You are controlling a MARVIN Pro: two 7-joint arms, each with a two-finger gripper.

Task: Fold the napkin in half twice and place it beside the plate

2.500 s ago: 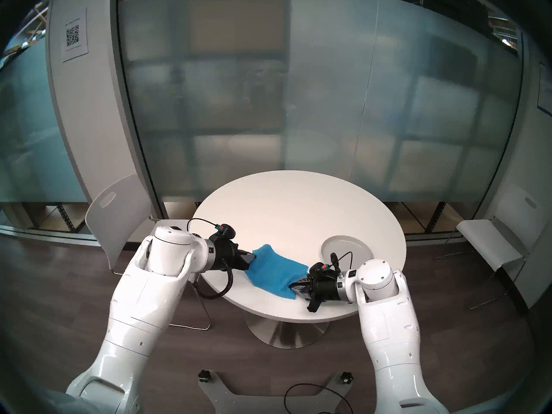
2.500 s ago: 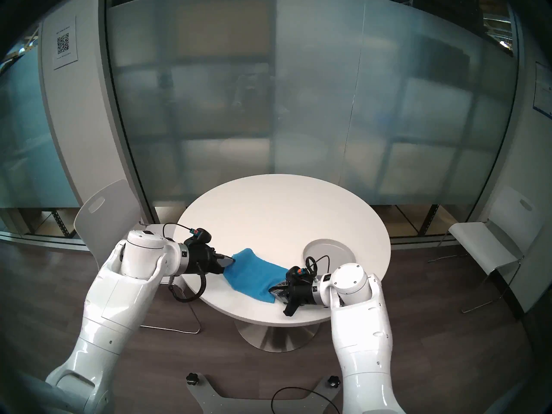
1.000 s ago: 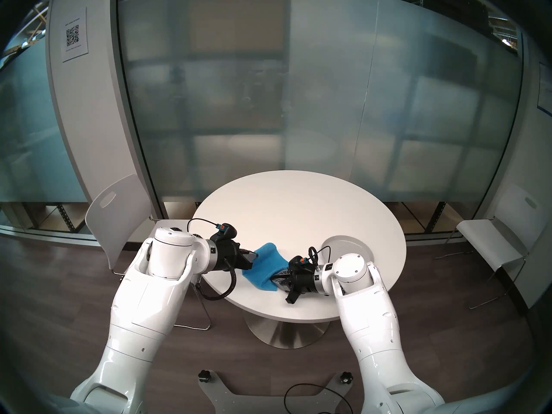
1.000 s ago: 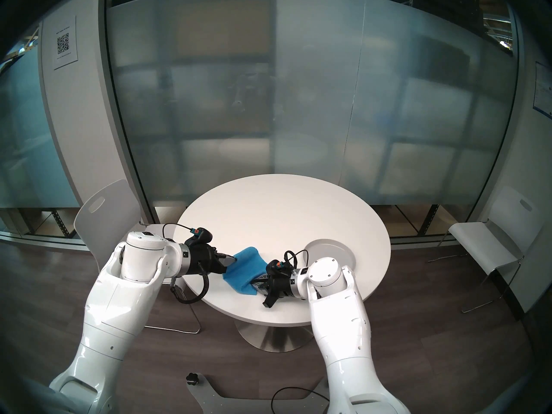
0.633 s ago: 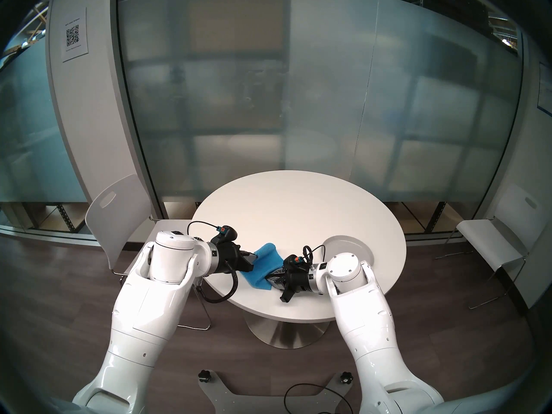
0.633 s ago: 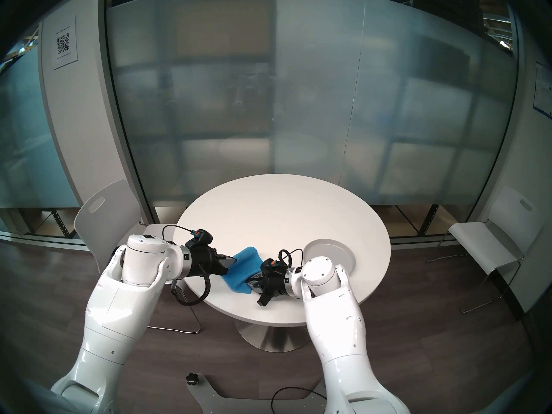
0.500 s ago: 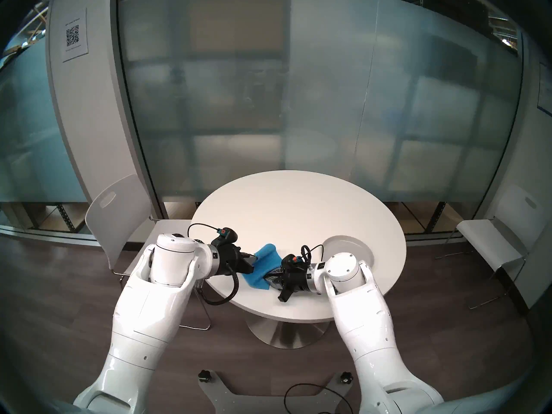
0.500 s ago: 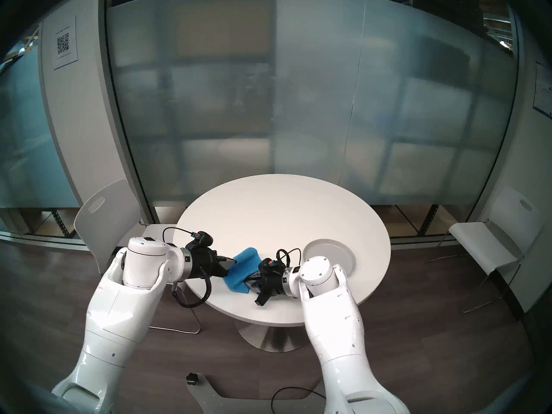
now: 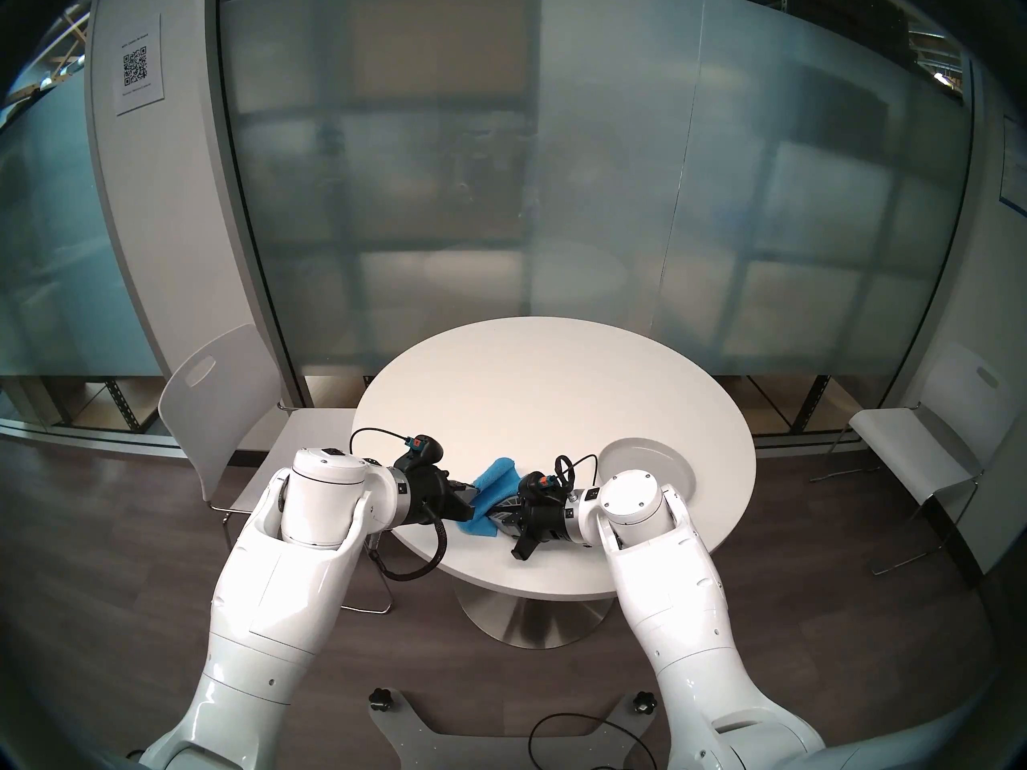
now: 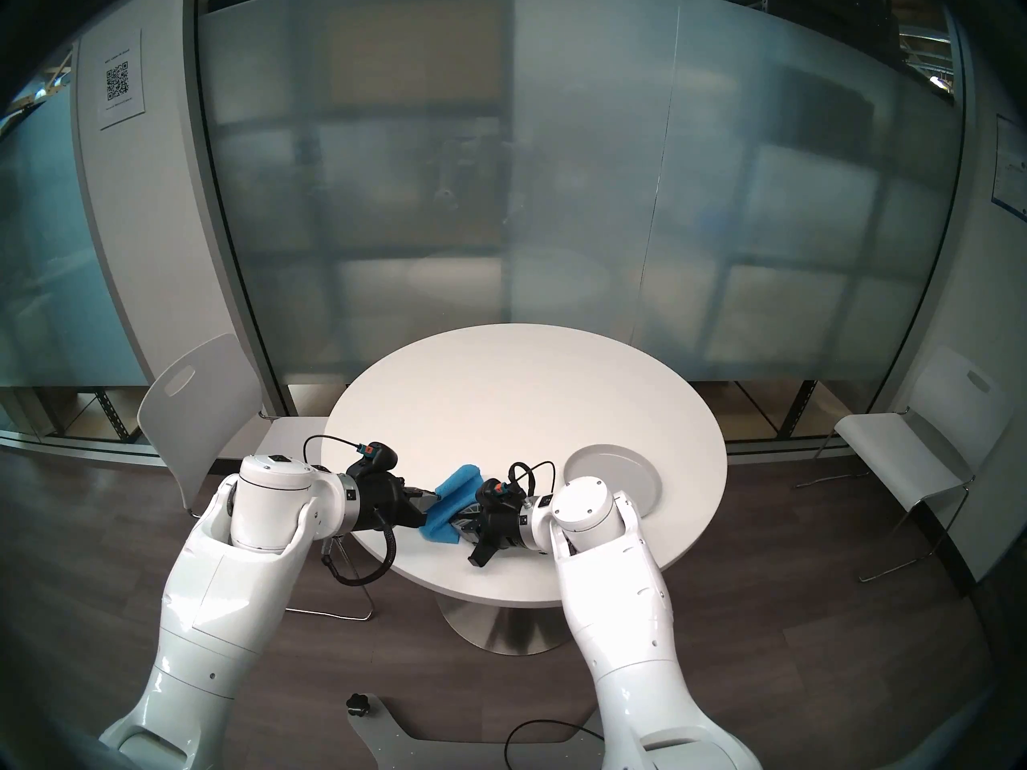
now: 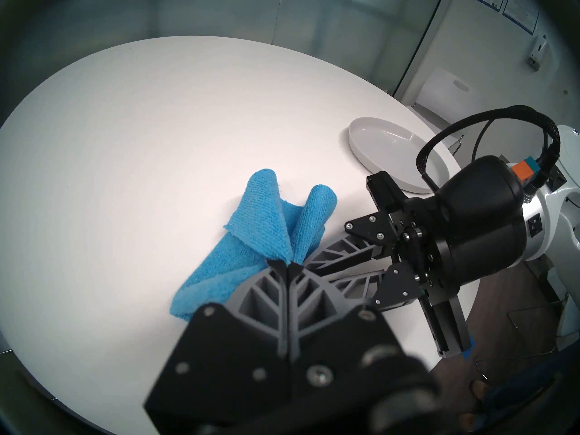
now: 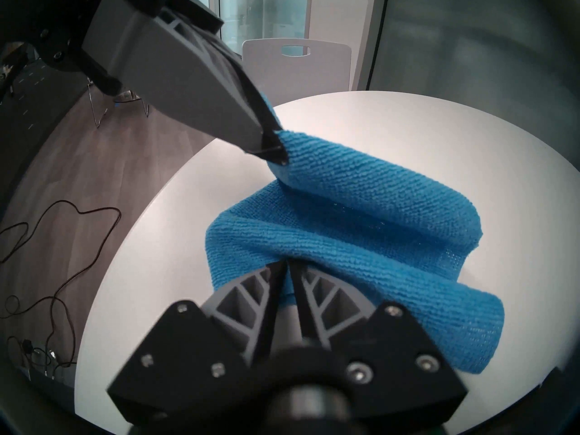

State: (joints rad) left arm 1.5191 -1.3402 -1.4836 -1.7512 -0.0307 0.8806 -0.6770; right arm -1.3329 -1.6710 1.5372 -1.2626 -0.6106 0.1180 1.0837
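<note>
Left chair [image 9: 222, 396]: white, with a handle cut-out in the back; stands at the tabletop's left edge, unoccupied.
Left arm [image 9: 289, 574]: white; reaches in over the tabletop's near-left edge.
Left claw [image 11: 287, 263]: fingers pressed together, pinching a corner of the napkin at the tips; the corner is lifted clear of the tabletop.
Napkin [image 9: 492, 494]: blue terry cloth, bunched into loose rolls between the two claws; its lower part rests on the tabletop, near the front-left edge. Not flat; fold count cannot be determined.
Tabletop [image 9: 556, 385]: round, white, on a metal pedestal; bare across the far half.
Right claw [image 12: 287, 266]: fingers drawn to a narrow gap, gripping a fold of the napkin at the tips; it faces the left claw at close range, the cloth between them.
Right arm [image 9: 667, 585]: white; enters from the near-right, its wrist housing overlapping the plate's near edge in the head view.
Plate [image 9: 650, 460]: round, light grey, low rim, nothing on it; sits on the tabletop right of the napkin, apart from it.
Right chair [image 9: 917, 452]: white, stands clear of the tabletop.
</note>
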